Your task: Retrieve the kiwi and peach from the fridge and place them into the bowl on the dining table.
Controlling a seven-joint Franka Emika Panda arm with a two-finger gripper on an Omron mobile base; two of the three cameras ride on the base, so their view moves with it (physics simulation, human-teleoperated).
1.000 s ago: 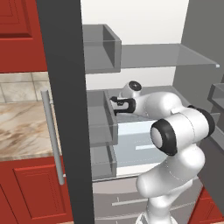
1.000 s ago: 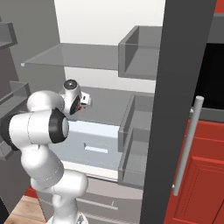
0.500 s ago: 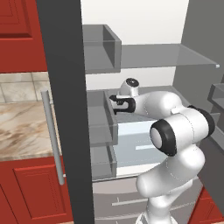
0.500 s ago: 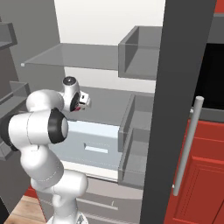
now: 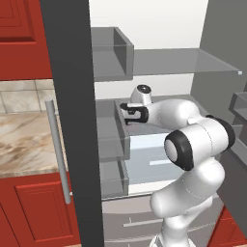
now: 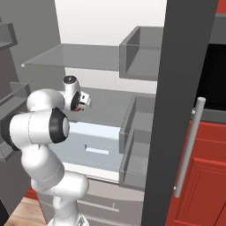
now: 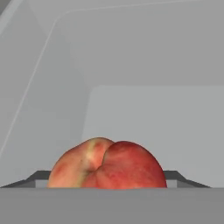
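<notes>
1. Your arm reaches into the open fridge (image 5: 159,62), with the gripper (image 5: 129,114) below the glass shelf (image 5: 193,60).
2. From the hand camera, the peach (image 7: 107,164) sits between the gripper's fingers, close up; a dark finger tip shows at each side of it.
3. You cannot tell from these views whether the gripper presses the peach or stands just off it.
4. From the right base camera, a bit of red shows at the gripper (image 6: 80,104), beside the grey door bins (image 6: 140,132).
5. Left of the fridge, a marble surface (image 5: 21,140) lies over red cabinets (image 5: 29,212).
</notes>
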